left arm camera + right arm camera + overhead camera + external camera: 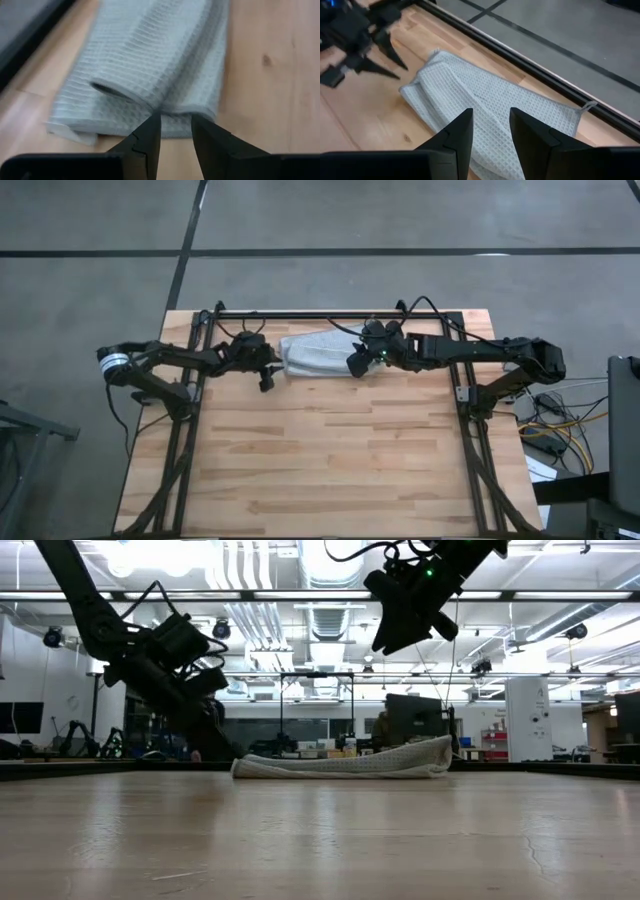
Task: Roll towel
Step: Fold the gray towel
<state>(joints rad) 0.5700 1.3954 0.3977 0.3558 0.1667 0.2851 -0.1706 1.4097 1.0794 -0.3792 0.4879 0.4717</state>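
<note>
Towel (322, 352) lies upper centre of the high view, near the far edge of the worktop (330, 470), already folded or loosely rolled into a long flattened strip. Rolling step looks under way, not finished: the roll is loose, with an open loop at the end facing the left wrist camera.

Left end effector (172, 132) sits just beside the towel's left end, low near the worktop, fingers at a narrow gap, holding nothing. Right end effector (490, 132) hangs above the towel's right end, narrow gap, empty.

Next move likely needs both to pinch one long edge and turn it over evenly.
</note>
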